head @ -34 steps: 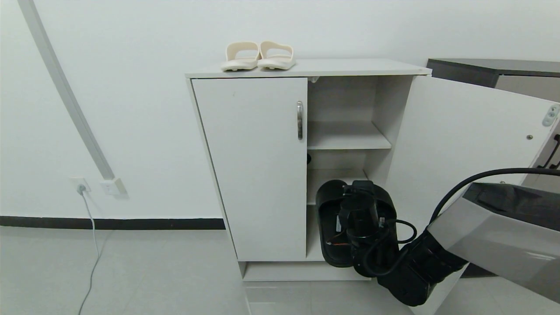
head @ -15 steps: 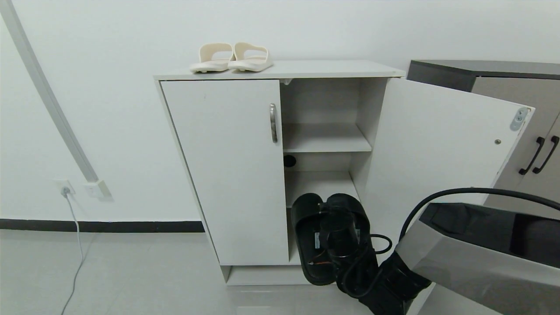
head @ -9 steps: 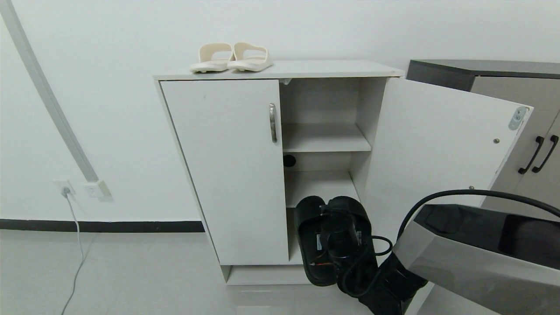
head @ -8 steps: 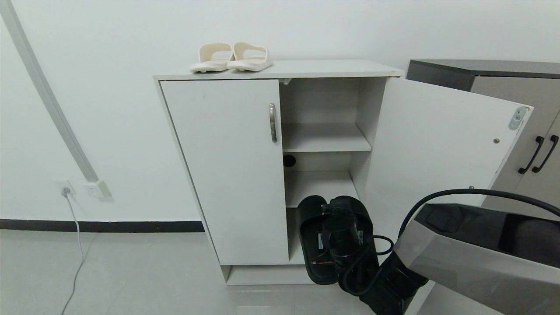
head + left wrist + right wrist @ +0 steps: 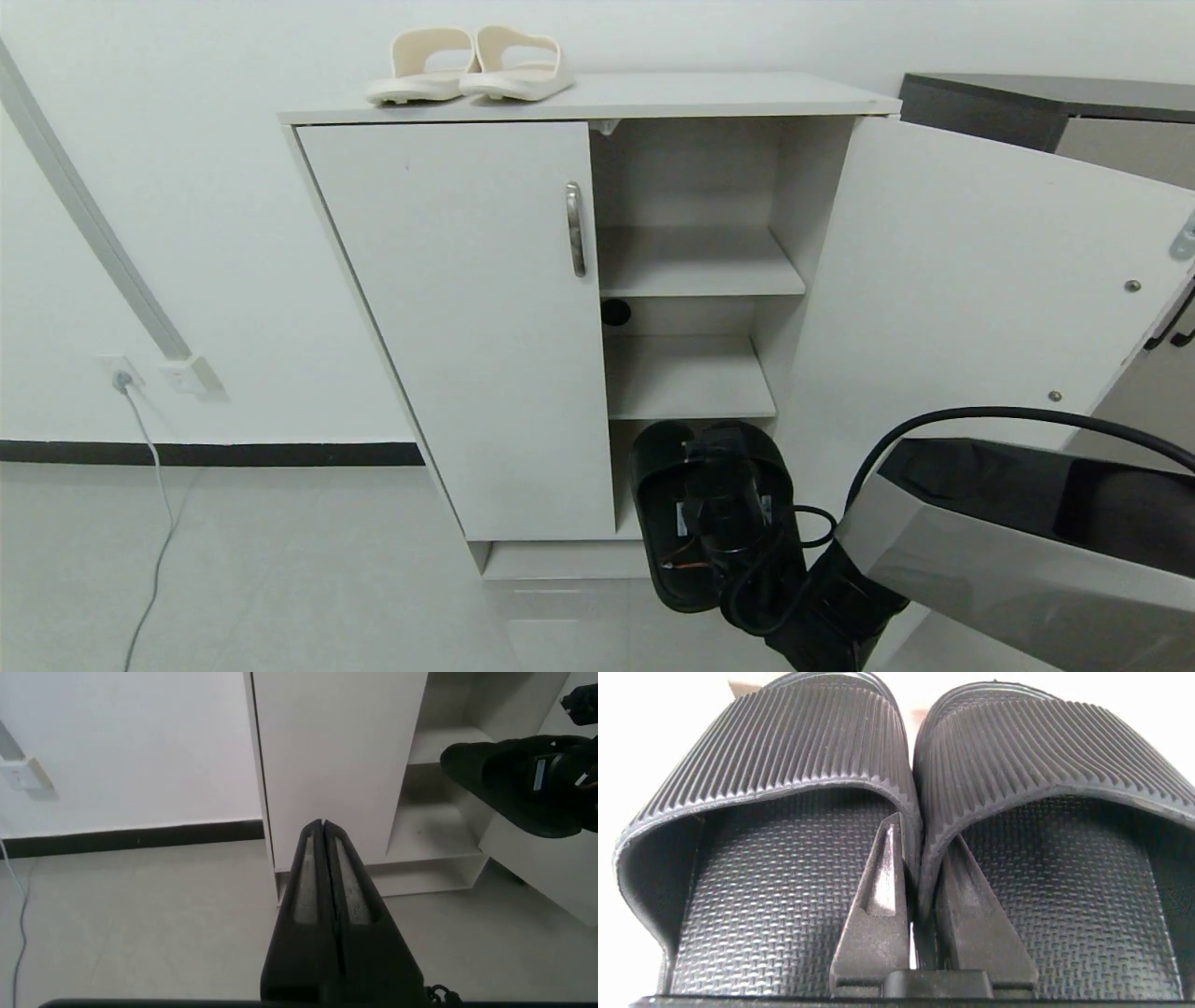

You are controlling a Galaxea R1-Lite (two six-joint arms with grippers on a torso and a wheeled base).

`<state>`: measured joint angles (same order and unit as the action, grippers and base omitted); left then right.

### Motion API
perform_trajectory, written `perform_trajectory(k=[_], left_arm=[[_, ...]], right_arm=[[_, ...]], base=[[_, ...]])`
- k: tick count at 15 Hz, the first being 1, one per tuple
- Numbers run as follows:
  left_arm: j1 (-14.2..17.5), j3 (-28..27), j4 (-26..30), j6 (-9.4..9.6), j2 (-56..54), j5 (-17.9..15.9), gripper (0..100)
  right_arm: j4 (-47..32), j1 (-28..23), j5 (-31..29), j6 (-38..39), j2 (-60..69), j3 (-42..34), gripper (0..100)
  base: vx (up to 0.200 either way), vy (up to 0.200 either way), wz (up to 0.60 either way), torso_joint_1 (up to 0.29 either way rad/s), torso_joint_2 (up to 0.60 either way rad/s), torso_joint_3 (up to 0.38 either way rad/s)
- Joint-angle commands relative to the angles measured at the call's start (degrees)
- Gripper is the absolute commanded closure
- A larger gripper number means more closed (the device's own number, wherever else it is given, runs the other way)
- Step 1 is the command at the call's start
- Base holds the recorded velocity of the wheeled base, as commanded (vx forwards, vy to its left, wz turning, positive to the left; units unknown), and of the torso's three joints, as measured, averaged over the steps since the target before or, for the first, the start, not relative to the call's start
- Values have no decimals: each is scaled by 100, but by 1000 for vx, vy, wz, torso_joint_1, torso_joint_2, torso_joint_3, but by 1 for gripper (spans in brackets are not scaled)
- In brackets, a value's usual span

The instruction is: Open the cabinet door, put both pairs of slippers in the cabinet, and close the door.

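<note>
- Step in hand: stowing the first pair. Right tool [image 5: 920,847] clamps the adjoining inner straps of the black slippers [image 5: 661,467], held at the bottom opening of the cabinet [image 5: 467,327], right door [image 5: 971,280] open.
- Left tool [image 5: 322,829] closed, empty, low over the floor.
- Next (judged): push the pair inside, release; cream slippers [image 5: 467,63] lie on the cabinet top.

the black slippers [image 5: 803,793] have ribbed straps and finely dotted footbeds. the cream slippers [image 5: 467,65] are plain, the cabinet [image 5: 448,308] white with a silver handle [image 5: 575,229]
</note>
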<state>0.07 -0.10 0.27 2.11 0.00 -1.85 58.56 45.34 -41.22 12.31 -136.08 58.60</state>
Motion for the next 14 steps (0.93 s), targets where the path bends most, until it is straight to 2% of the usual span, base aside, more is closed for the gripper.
perform_trajectory(k=[1, 5, 10, 14], left_arm=[[1, 1, 0, 0, 9, 1, 100], [1, 1, 0, -9, 9, 1, 100], [1, 1, 0, -9, 0, 1, 100], [1, 1, 0, -9, 0, 1, 100]], right_arm=[[6, 1, 0, -1, -15, 2, 100], [59, -7, 0, -1, -32, 11, 100], [1359, -34, -141, -554, -314, 11, 100], [1351, -51, -141, -563, -357, 11, 100]], base=[[0, 0, 0, 7, 7, -193], [0, 0, 0, 4, 4, -177], [0, 0, 0, 1, 0, -12], [0, 0, 0, 0, 0, 0]])
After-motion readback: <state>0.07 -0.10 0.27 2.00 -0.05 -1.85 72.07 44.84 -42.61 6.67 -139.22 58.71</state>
